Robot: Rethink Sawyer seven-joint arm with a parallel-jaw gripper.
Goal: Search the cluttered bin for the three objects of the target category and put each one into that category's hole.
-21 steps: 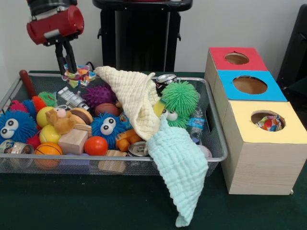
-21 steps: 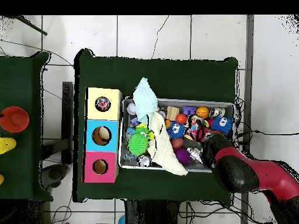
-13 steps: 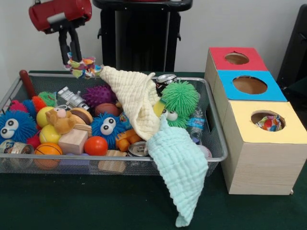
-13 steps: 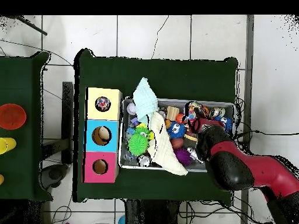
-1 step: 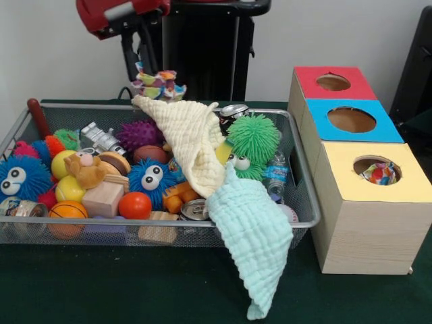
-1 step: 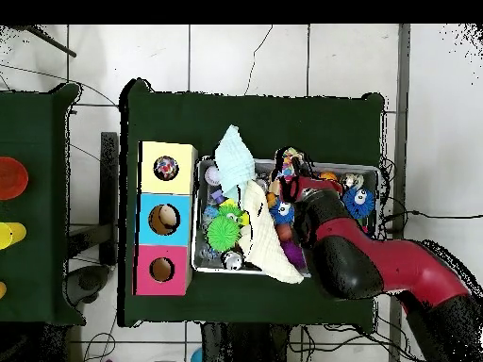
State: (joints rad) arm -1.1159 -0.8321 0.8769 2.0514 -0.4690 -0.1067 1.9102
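The claw (image 5: 144,69) hangs above the bin's (image 5: 307,202) far rim, clamped on a multicoloured crinkled toy (image 5: 156,84). The arm's upper part is cut off; cloths (image 5: 196,145) hide toys beneath.

Green-covered bench (image 5: 101,283) on a white tiled floor (image 6: 283,57). Plain pale wall (image 5: 40,74) behind the bench. Second green surface (image 6: 38,123) beside the bench.

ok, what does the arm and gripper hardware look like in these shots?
Rounded red shell on the arm, with black sections at the joints. In the front view the wrist housing is red with a pale grey patch. The gripper has two thin black fingers. Loose cables visible on the floor.
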